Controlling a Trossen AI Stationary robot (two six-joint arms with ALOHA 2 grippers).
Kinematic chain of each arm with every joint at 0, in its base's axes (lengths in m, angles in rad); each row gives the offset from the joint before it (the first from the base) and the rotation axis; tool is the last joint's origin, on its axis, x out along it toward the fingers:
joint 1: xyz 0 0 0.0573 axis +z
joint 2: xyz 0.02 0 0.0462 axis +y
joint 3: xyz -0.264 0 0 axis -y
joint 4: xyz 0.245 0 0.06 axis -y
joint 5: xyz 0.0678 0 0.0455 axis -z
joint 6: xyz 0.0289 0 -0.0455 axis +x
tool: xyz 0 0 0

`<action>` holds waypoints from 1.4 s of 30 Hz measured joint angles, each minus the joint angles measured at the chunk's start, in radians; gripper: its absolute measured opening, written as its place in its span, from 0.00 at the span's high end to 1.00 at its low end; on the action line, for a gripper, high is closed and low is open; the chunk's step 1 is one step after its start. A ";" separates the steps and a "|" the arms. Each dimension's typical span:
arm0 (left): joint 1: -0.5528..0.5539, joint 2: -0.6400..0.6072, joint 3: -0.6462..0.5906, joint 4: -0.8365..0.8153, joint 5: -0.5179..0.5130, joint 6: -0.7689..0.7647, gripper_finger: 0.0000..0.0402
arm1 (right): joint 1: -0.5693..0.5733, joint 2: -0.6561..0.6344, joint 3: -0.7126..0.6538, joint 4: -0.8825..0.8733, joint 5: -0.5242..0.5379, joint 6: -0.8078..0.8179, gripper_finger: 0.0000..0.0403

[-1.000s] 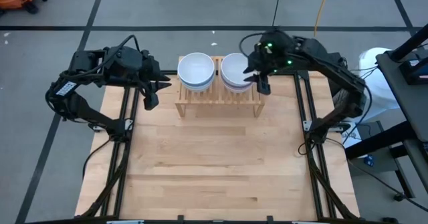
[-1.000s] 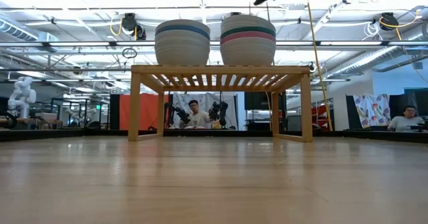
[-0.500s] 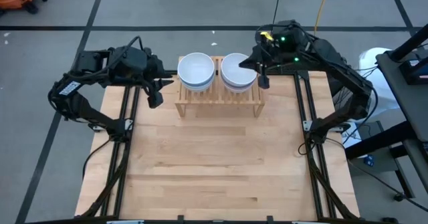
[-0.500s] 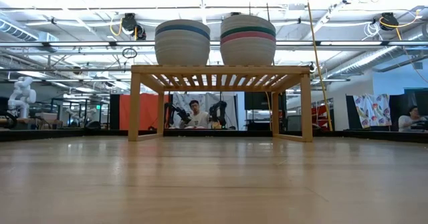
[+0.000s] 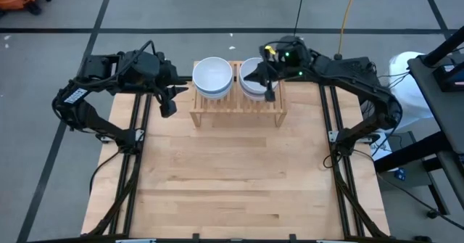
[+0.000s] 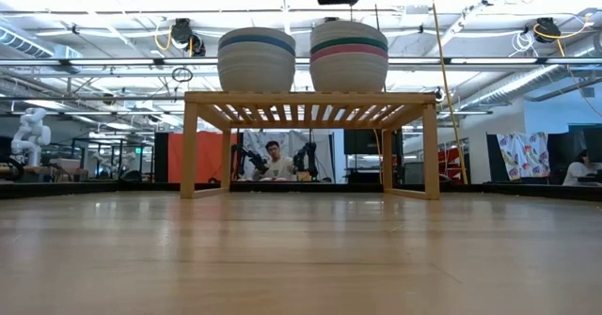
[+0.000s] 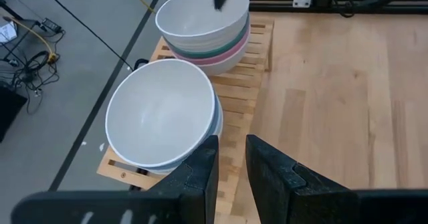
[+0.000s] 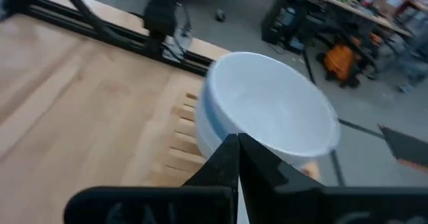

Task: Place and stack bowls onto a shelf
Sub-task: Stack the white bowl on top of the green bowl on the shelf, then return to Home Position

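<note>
Now both stacks of bowls [image 5: 212,77] are sitting on the shelf [image 5: 238,106] — right gripper [image 5: 268,93], fingers pressed together, hovering above the right stack; left gripper [image 5: 166,106] waiting beside the shelf, fingers slightly parted.

Right gripper [image 8: 237,158] fingers closed together, white bowl [image 8: 271,117] stacked on slatted shelf [image 8: 180,140], wooden tabletop [image 8: 73,90] alongside
</note>
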 joint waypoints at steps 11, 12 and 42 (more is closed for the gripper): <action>0.000 0.000 0.000 0.000 0.000 0.004 0.80 | -0.020 0.000 -0.154 0.129 -0.070 0.025 1.00; 0.000 0.000 0.000 0.000 0.000 0.004 0.80 | -0.024 0.000 -0.159 0.129 -0.071 0.030 1.00; 0.000 -0.258 0.000 -0.009 -0.003 -0.017 0.80 | -0.025 -0.513 -0.159 0.227 0.016 -0.038 1.00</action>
